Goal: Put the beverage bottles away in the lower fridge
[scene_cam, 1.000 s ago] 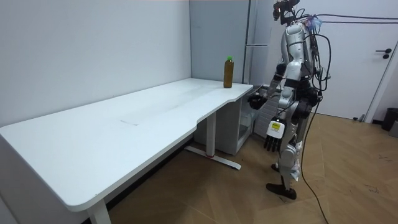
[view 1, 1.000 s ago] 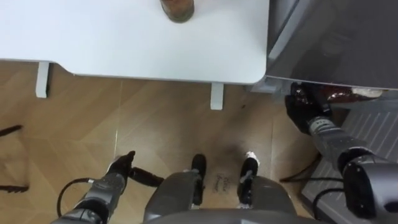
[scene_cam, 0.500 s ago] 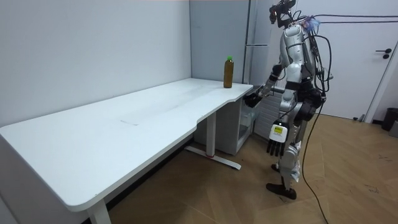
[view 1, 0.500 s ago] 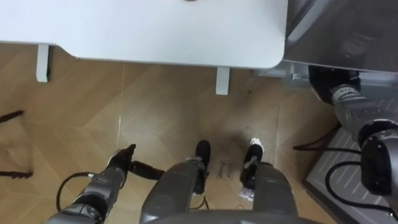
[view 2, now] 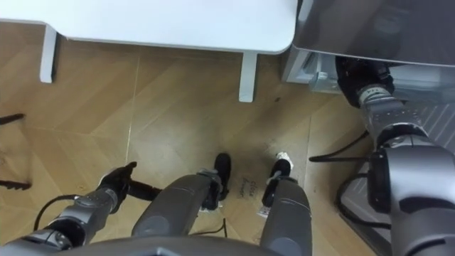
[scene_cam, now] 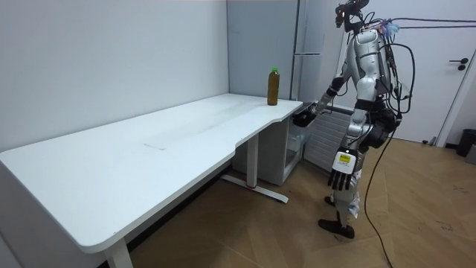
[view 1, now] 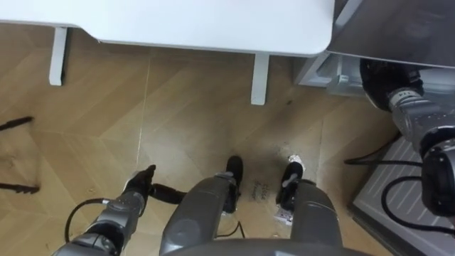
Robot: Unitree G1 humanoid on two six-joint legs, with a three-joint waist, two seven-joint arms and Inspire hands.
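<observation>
right hand is stretched to the fridge, likely to put a drink in it; grip unclear; left hand is hung slack.

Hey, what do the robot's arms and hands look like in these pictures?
Both arms are silver-grey, built of rounded cylindrical segments. The left hand and right hand are black. A black cable loops beside the left forearm, and the left hand's back carries a small yellow tag in the room view.
</observation>
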